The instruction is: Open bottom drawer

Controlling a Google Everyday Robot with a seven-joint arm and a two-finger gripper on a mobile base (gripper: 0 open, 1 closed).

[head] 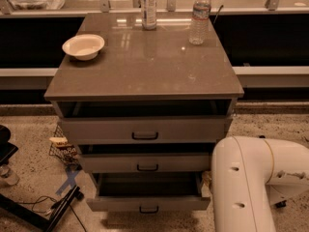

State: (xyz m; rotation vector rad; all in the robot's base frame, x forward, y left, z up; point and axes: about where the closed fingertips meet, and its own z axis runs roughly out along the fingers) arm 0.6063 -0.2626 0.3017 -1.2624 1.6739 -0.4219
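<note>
Evidently the bottom drawer (148,204), lowest in the cabinet (145,66), stands pulled out with its dark interior showing; the task looks essentially done. The gripper is out of frame (state cannot be told); only the white arm (251,182) shows, lower right.

All you really get of the robot is a chunky white arm (241,187) sitting in the lower right corner. It's bent like an elbow: one fat rounded link drops out past the bottom edge, the other runs off the right edge. There are two small dark holes on the near link and a thin seam at the bend. The gripper is out of frame, so it can't be seen.
</note>
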